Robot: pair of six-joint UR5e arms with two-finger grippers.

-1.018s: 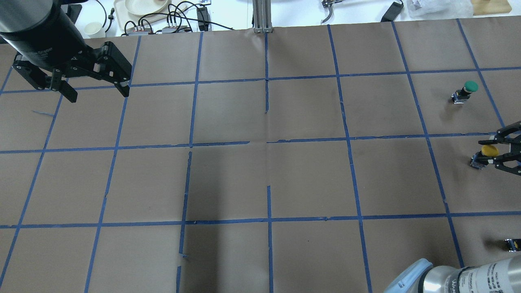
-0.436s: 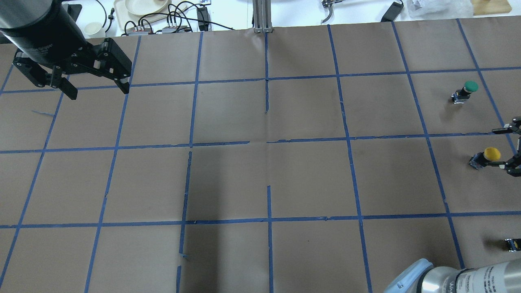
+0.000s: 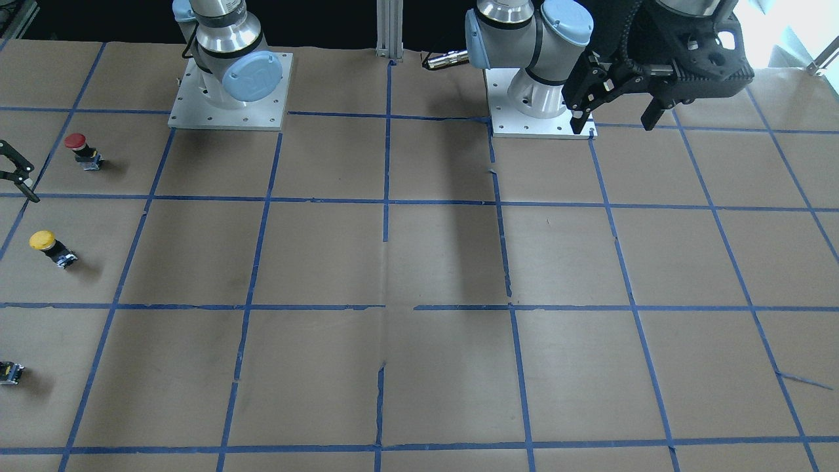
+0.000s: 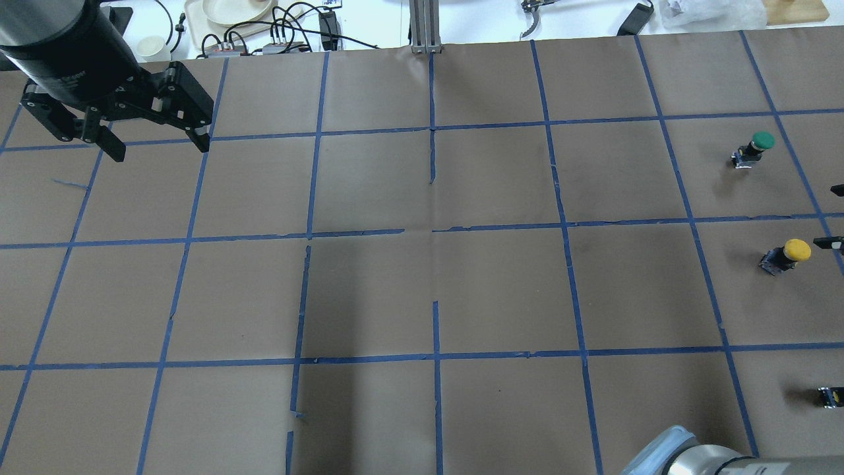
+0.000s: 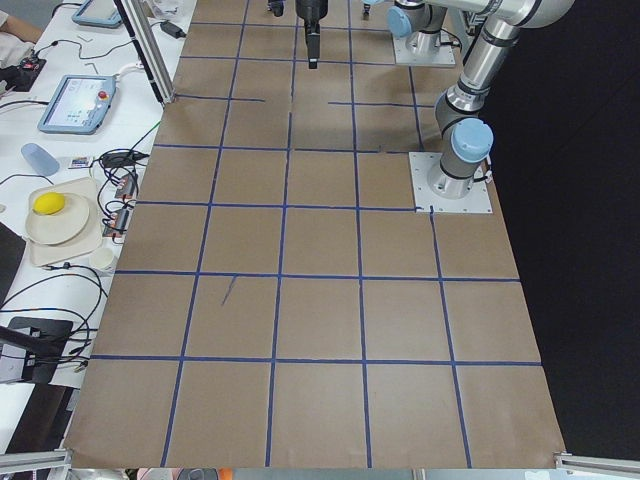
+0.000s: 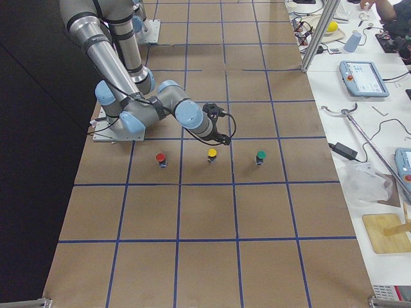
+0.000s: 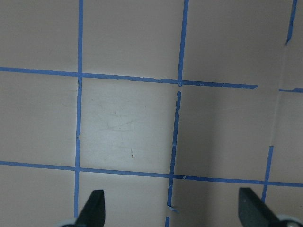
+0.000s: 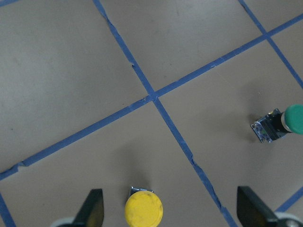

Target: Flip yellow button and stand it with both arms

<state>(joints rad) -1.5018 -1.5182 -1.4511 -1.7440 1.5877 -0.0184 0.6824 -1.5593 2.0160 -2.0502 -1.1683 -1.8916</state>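
Observation:
The yellow button stands cap up on the brown paper near the table's right edge. It also shows in the front view, the right side view and the right wrist view. My right gripper is open and empty, above the button and clear of it, as the right wrist view also shows. My left gripper is open and empty, high over the table's far left. The left wrist view shows only bare paper under it.
A green button stands beyond the yellow one. A red button stands on its robot side. The red button's base shows at the right edge of the top view. Cables and dishes lie past the table's far edge.
My right gripper, which had its fingers around the yellow button, has opened and risen. The button stays standing. My left gripper has barely moved.

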